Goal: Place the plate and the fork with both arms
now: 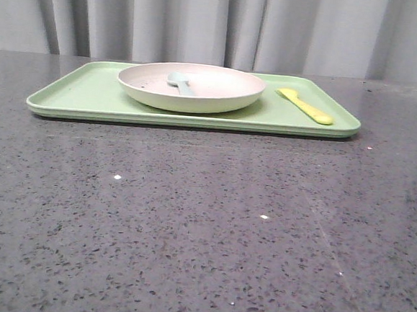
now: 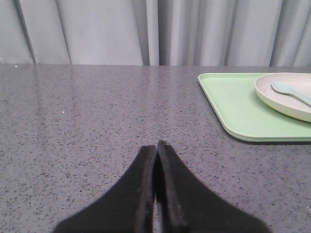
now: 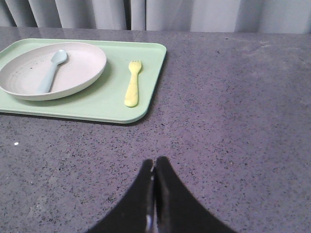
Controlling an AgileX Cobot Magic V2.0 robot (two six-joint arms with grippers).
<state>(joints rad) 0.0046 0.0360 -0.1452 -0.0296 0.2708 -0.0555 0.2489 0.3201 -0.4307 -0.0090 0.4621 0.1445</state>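
The pale pinkish-white plate (image 1: 192, 86) (image 2: 284, 97) (image 3: 73, 68) sits on the light-green tray (image 1: 90, 96) (image 2: 233, 104) (image 3: 107, 104) at the back of the table. To its right on the tray lies the yellow fork (image 1: 306, 106) (image 3: 132, 83), tines pointing away from the front edge. Neither arm shows in the front view. My left gripper (image 2: 156, 144) is shut and empty over bare table, left of the tray. The right gripper (image 3: 154, 160) is shut and empty, nearer than the tray's right corner.
A pale blue utensil (image 1: 180, 83) (image 2: 291, 91) (image 3: 51, 72) lies inside the plate. The dark speckled tabletop (image 1: 203, 228) stretches from the tray to the front edge. Grey curtains (image 1: 219, 23) close off the back.
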